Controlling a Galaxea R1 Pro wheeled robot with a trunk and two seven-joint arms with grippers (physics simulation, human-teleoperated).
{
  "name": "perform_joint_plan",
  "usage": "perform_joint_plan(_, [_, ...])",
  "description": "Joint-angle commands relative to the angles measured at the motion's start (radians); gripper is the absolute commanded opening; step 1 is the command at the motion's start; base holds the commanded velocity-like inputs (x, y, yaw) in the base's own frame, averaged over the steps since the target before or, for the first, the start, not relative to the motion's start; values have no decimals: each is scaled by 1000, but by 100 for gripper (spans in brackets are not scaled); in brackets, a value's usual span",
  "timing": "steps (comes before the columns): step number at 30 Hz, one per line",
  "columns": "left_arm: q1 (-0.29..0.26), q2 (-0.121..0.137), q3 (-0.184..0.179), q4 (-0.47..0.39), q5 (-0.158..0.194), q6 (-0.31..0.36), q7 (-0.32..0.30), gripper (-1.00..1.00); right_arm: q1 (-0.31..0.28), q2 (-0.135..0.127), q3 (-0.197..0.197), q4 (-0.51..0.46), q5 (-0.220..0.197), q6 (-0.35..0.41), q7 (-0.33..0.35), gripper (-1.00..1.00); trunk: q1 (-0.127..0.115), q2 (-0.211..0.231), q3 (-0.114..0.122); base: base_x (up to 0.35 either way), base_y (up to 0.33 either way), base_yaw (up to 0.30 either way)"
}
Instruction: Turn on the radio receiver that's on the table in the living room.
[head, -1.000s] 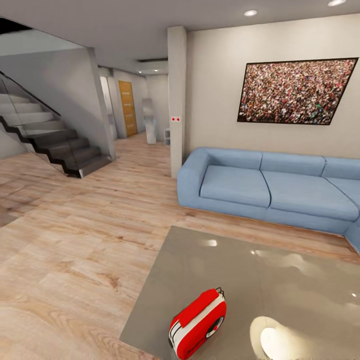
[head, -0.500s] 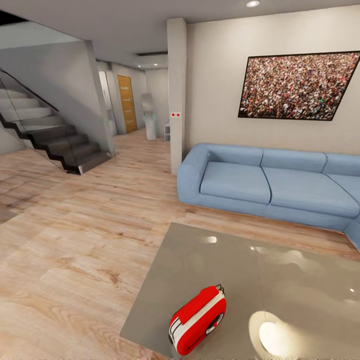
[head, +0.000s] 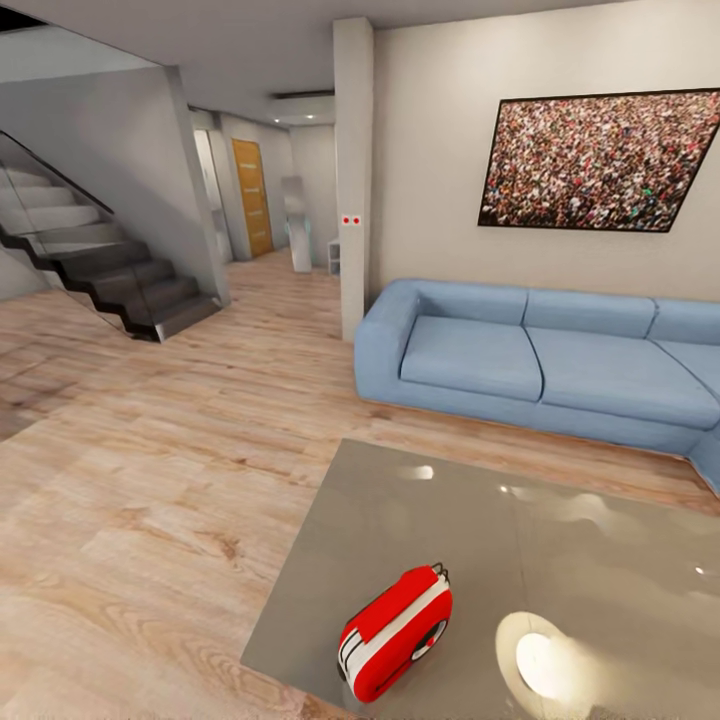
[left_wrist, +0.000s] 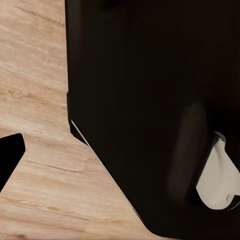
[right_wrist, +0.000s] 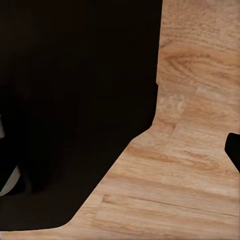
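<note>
**Red radio sits on the shiny grey table**

Red and small, the radio receiver (head: 395, 634) rests on the table (head: 560, 540) in the head view. It sits near the table's front left corner, close to the edge. It stands upright, turned at an angle. A white band runs around it, and a round dial shows on its face. A thin wire handle sticks up at its top end.

The table top is glossy and grey. A bright round spot of light (head: 540, 662) shines on it just to the right of the radio. Softer pale shapes glow farther back on the top.

Behind the table is a light-blue sofa (head: 540, 365) against a pale wall. A big crowd photograph (head: 592, 162) hangs above the sofa. The wood floor (head: 150, 470) is light and made of planks. Far off to the left are dark stairs (head: 110, 280) with a glass side. A brown door (head: 250, 197) stands at the end of a hall. A white pillar (head: 352, 180) stands beside the sofa, with two tiny red dots on it.

In the left wrist view, a big black robot part (left_wrist: 160, 100) hangs over the wood floor, with a white piece low on it. In the right wrist view, another black shape (right_wrist: 75, 100) covers much of the floor. I cannot tell if either gripper is wide or closed.
</note>
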Motion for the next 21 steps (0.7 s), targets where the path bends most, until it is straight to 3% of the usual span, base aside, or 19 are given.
perform_joint_plan(1, [0,0,0,0,0,0,0,100,0,0,0,0,0,0,0,100,0,0,-2,0,0,0])
perform_joint_plan(21, [0,0,0,0,0,0,0,100,0,0,0,0,0,0,0,100,0,0,-34,0,0,0])
